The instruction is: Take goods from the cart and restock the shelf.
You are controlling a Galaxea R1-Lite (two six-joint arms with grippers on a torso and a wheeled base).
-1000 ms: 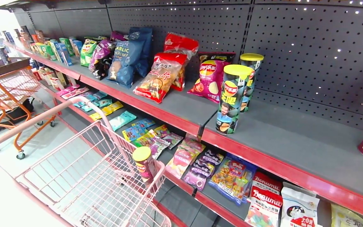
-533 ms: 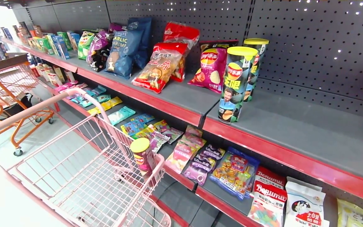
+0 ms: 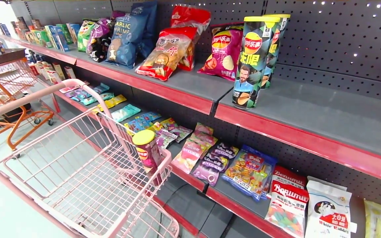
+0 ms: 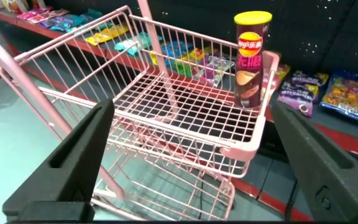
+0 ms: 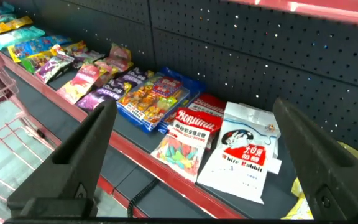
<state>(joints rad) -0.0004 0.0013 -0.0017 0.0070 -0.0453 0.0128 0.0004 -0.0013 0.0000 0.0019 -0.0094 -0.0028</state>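
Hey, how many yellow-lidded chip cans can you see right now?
3. One can stands in the pink cart, corner nearest the shelves; a front can and a back can stand on the upper shelf. Bags could hide others.

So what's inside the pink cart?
One upright yellow-lidded chip can stands in the pink cart's corner nearest the shelf; wire mesh partly screens its base.

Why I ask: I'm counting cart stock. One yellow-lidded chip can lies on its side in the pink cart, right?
Wrong on one point: the yellow-lidded chip can stands upright in the pink cart, not on its side. The left wrist view shows it.
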